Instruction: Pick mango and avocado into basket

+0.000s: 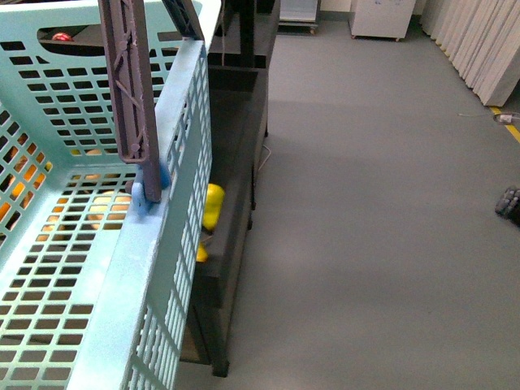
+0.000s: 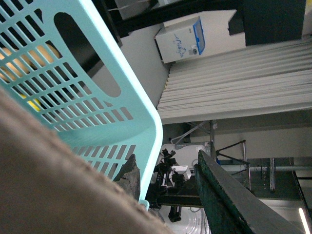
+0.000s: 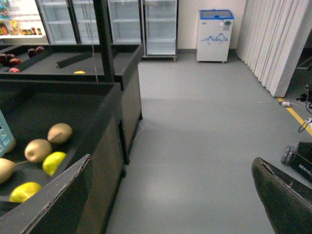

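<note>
Gaping wide over grey floor (image 3: 204, 146), the right pincer (image 3: 171, 161) holds nothing, with yellow fruits (image 3: 53, 162) in a dark bin (image 3: 105, 131) beside one finger, while the left pincer (image 2: 165, 158), also spread, has the blue basket (image 2: 97, 97) close against one finger.

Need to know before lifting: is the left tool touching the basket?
Cannot tell. In the left wrist view one finger of the left tool overlaps the basket wall; neither contact nor gap shows plainly.
</note>
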Action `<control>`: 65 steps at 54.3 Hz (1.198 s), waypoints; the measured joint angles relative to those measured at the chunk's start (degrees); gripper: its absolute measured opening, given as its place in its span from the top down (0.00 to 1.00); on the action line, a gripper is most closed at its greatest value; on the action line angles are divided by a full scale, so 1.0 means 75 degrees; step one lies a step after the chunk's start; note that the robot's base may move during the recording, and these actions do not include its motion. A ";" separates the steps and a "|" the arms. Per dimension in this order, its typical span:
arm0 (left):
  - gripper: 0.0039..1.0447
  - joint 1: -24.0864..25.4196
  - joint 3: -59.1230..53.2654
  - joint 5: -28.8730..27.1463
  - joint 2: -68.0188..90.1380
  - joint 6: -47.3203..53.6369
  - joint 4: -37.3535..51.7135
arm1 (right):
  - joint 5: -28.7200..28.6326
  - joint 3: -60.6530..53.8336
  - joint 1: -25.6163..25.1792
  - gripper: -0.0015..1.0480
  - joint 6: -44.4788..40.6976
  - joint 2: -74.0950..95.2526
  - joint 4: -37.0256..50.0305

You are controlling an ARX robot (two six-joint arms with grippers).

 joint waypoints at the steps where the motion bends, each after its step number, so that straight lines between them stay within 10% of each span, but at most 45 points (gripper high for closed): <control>1: 0.70 0.0000 0.0000 0.0006 0.0000 0.0003 0.0000 | -0.0009 0.0000 0.0000 0.08 0.0000 -0.0003 -0.0003; 65: 0.70 0.0012 0.0000 0.0038 -0.0003 0.0020 0.0000 | -0.0006 0.0000 0.0000 0.08 0.0000 0.0009 -0.0009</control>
